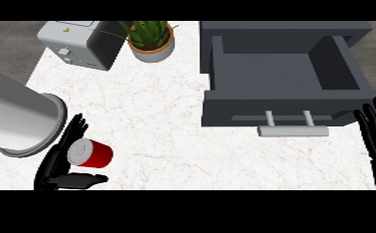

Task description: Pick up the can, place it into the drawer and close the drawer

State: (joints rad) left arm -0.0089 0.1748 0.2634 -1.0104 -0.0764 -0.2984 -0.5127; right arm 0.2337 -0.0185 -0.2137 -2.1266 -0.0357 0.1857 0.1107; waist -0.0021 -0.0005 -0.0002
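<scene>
At the far left, my black left hand comes in from the lower edge of my view and sits around the can (90, 153). The fingers stretch up along the can's far-left side, the thumb lies below it, and the can stands upright between them, silver lid pointing up, red body below. I judge the hand is closing on it but not yet wrapped: fingers look fairly straight, thumb spread, so the grasp is wide, not holding.

The can reads to me as light, stiff and smooth-walled, so it could tip or slip. I would take it across the red body at mid-height, fingers on 1 side and thumb opposite, not by the lid rim.

Further back stand a toaster (73, 43) and a potted plant (151, 40), well apart from the can. Right of centre, the drawer (283, 67) stands pulled open, dark and bare inside, its handle (292, 130) facing me. At the right edge my right hand (366, 130) shows only as straight fingers pointing up, resting just beside the drawer's front corner.
</scene>
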